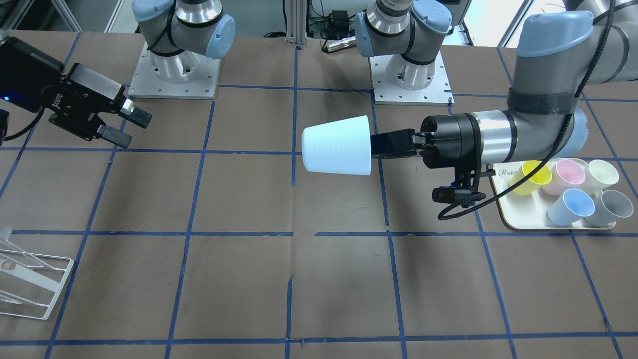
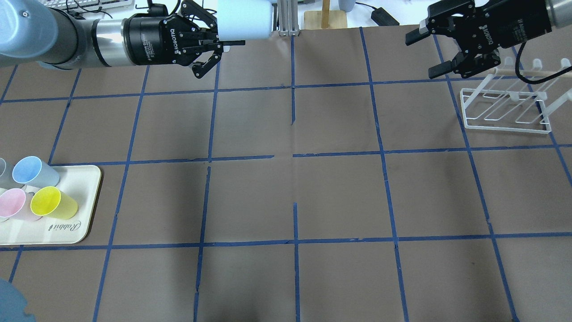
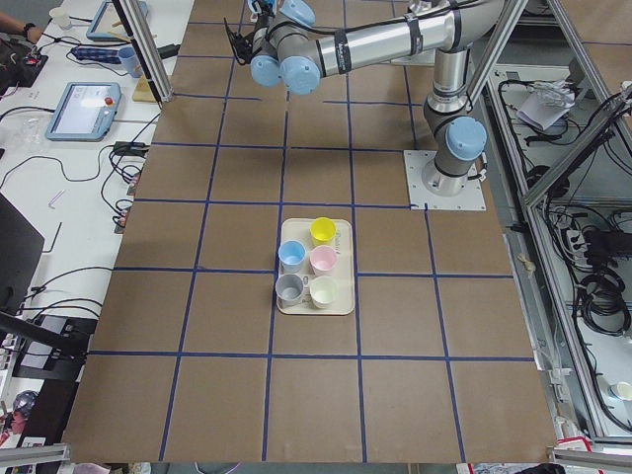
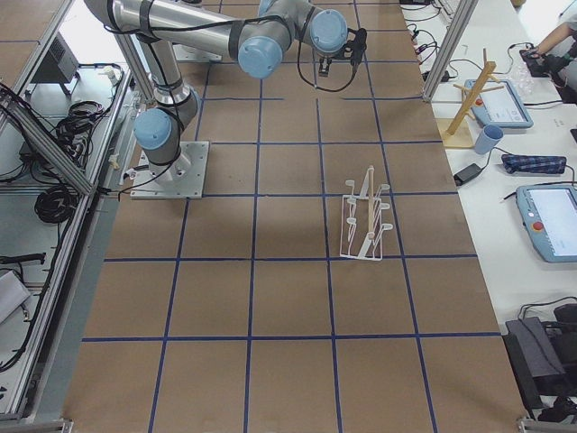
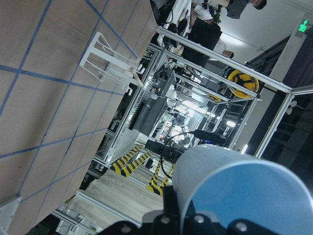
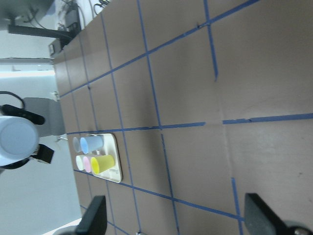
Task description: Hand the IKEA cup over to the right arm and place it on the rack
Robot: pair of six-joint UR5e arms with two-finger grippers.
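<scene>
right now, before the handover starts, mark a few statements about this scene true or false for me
1. The left pincer holds the IKEA cup on its side, above the table. True.
2. The right pincer is shut on the IKEA cup. False: its fingers are spread and hold nothing, and it is well apart from the cup.
3. The IKEA cup sits on the rack. False: it is in the left pincer, far from the rack.
4. The tray holds five cups. True.
</scene>
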